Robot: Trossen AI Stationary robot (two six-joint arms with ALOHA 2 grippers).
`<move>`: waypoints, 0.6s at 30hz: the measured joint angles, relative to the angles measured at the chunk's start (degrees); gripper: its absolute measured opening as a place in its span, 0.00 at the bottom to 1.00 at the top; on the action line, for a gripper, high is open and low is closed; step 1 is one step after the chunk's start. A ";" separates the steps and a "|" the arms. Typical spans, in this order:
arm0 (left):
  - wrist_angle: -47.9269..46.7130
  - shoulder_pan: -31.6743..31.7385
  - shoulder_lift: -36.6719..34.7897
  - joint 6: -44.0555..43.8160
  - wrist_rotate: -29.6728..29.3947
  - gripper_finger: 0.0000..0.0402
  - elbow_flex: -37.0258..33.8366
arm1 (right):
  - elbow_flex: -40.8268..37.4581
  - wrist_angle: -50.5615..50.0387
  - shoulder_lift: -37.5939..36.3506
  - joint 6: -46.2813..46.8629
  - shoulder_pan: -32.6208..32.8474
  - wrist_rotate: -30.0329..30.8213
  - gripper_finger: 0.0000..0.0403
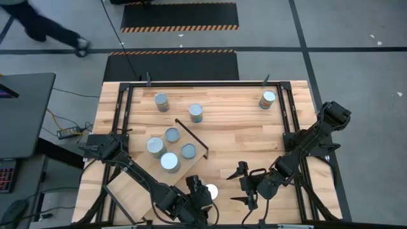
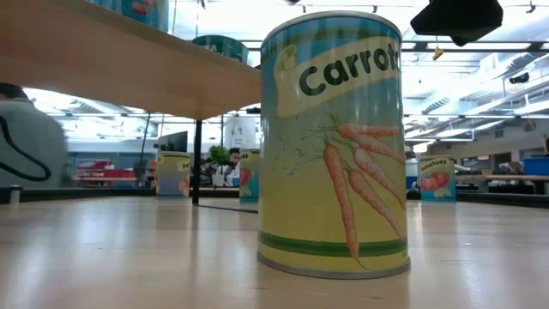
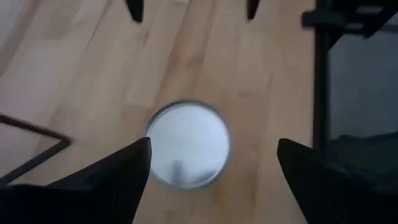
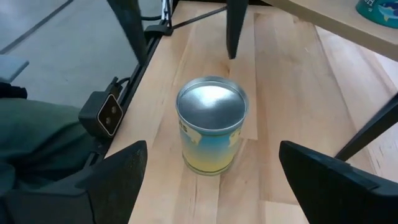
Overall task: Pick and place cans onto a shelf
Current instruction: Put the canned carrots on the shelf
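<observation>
A can (image 1: 210,191) with a carrot label (image 2: 333,146) stands upright on its base on the table near the front edge. My left gripper (image 1: 202,193) hovers open over it, and its fingers stand on either side of the silver top (image 3: 188,144) without touching. My right gripper (image 1: 242,184) is open a little to the can's right and faces it (image 4: 211,124). The shelf (image 1: 137,191) stands at the left, its board raised above the table (image 2: 111,60). Several cans (image 1: 170,161) stand on it.
Three more cans stand on the far part of the table (image 1: 161,102) (image 1: 196,112) (image 1: 268,99). A black frame (image 1: 289,121) runs round the table's edges. The shelf's black leg (image 2: 196,161) stands left of the carrot can.
</observation>
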 joint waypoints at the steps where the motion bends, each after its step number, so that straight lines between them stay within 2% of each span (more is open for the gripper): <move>1: 1.31 -0.03 0.00 0.40 0.43 0.88 0.00 | 0.00 -0.01 0.00 0.30 0.07 0.00 0.93; 3: 4.33 -0.32 0.30 2.95 0.61 0.88 0.11 | 0.00 -0.25 0.00 0.50 0.21 0.00 0.93; 7: 2.28 -0.59 0.53 2.83 -1.04 0.88 -0.47 | 0.00 -0.33 0.00 -0.15 0.21 0.00 0.93; 10: 2.00 -0.52 0.33 1.76 -2.89 0.88 -3.60 | 0.00 -0.25 0.00 -0.09 0.21 0.00 0.93; 18: 3.14 -0.40 -0.55 1.52 -4.13 0.88 -5.60 | 0.00 -0.14 0.02 -0.20 0.21 0.00 0.93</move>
